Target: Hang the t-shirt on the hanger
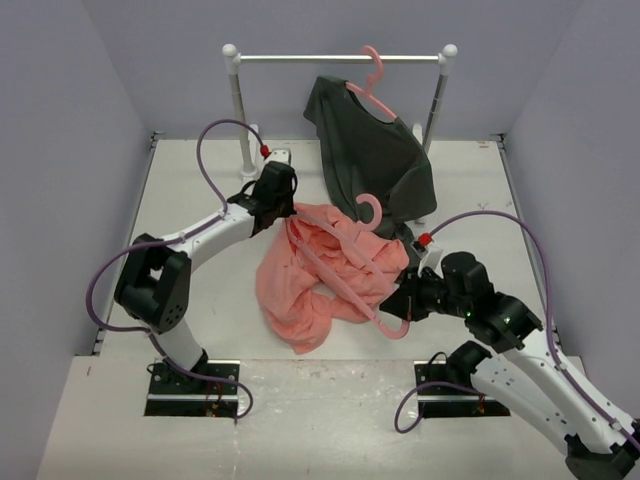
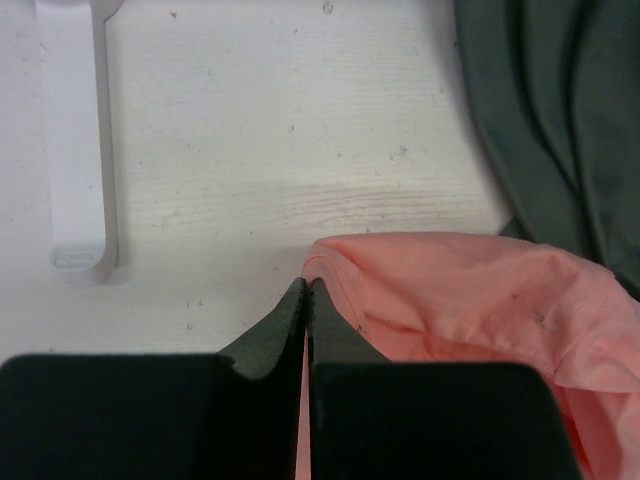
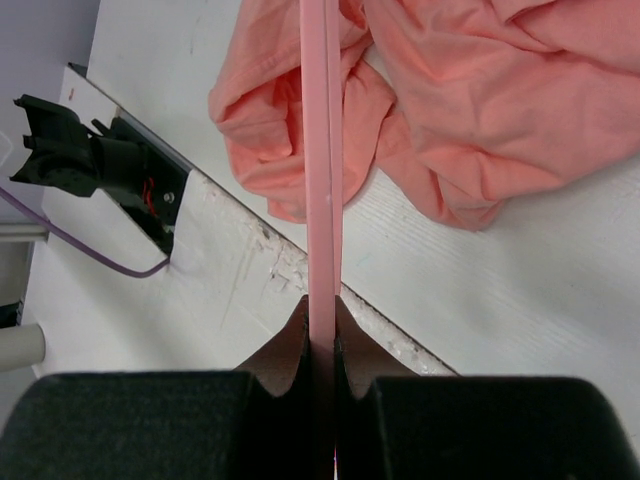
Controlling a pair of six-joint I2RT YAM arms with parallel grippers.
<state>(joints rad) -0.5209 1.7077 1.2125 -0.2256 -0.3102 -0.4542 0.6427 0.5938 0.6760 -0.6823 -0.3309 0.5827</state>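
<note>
Nearest the lens in the right wrist view were the black foam pads of the right gripper (image 3: pixel 321 306), closed tight on the flat bar of the hanger (image 3: pixel 320 150). No gap showed on either side of the plastic. From the jaws the bar ran straight away, its long axis in line w/ the gripper's reach, over the table (image 3: pixel 520 300) edge and across the t-shirt (image 3: pixel 480 120).

The top view showed the same: the pink triangle lay on the heap, gripped at its near-right end, w/ the curled hook at the far end pointing toward the rack (image 1: pixel 340 58). The right arm had the hanger outright. The left gripper (image 2: pixel 305 290) sat at the cloth's far-left edge, its pads shut on a rolled hem of the shirt, w/ a sliver of salmon showing between them.

My read is that the coming move turns on this: the hem held by the left lay to the left of the hanger's axis, so the right must push the free end into the opening while the left keeps the hem steady. Whether any of the hanger was already inside the fabric I couldn't tell — folds covered part of it.

Materials:
- The shirt was soft salmon knit, crumpled and limp.
- The hanger was thin, smooth, rigid plastic — prob. slippery.
- The table was whitewashed wood grain.

A dark grey shirt (image 1: pixel 370 160) hung nearby on a similar pink hanger (image 1: pixel 372 72).
</note>
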